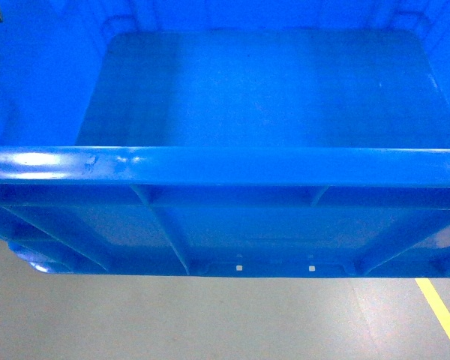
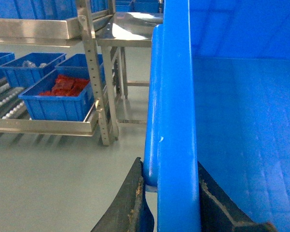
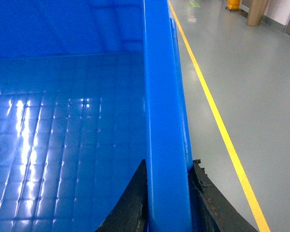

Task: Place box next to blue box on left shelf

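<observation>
The box [image 1: 255, 97], a large bright-blue open-top crate, fills the head view and hangs above the grey floor, its near rim [image 1: 225, 165] level. My left gripper [image 2: 168, 166] is shut on the box's left rim [image 2: 176, 96], one dark finger [image 2: 130, 203] outside and one inside. My right gripper [image 3: 170, 164] is shut on the right rim [image 3: 162, 87] in the same way. The left shelf [image 2: 9, 101], with white roller wheels, shows at the left of the left wrist view. On it stand a blue box holding red parts [image 2: 58, 99] and two other blue boxes behind it.
A perforated steel upright [image 2: 96, 82] carries the shelf's corner, with a stainless table [image 2: 130, 29] beyond it. A yellow floor line [image 3: 217, 121] runs along the right side of the box and also shows in the head view [image 1: 442, 311].
</observation>
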`<state>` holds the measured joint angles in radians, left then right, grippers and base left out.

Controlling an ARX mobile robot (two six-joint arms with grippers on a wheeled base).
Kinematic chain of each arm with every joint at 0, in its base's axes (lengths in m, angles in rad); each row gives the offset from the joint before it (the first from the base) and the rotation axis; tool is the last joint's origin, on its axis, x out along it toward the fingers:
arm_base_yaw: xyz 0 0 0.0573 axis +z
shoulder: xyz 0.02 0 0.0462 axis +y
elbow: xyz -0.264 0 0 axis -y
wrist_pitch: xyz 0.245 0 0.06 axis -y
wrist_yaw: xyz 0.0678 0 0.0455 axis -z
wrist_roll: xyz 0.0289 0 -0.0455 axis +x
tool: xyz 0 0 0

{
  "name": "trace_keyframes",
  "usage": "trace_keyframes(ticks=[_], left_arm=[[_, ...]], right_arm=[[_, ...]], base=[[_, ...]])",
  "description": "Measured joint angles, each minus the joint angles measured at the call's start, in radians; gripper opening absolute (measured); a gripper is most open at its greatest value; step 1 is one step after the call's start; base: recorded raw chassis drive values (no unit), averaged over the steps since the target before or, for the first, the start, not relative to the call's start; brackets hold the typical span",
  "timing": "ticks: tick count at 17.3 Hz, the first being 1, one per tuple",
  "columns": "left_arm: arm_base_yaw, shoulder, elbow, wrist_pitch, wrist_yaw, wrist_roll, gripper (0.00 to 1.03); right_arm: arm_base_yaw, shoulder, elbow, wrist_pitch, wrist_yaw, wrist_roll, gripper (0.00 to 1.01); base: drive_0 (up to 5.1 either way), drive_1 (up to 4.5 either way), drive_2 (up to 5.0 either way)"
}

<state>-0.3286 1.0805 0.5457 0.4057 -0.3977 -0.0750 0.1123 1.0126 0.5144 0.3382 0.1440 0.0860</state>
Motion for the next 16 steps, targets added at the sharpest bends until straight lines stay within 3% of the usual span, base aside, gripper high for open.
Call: trace_keyframes(ticks=[16], left_arm=[[0.0, 0.0, 0.0, 0.0, 0.0, -0.001, 0.18]], right_arm=[[0.0, 0.0, 0.0, -0.002, 0.0, 0.0, 0.16]], base=[[0.0, 4.17, -4.2]])
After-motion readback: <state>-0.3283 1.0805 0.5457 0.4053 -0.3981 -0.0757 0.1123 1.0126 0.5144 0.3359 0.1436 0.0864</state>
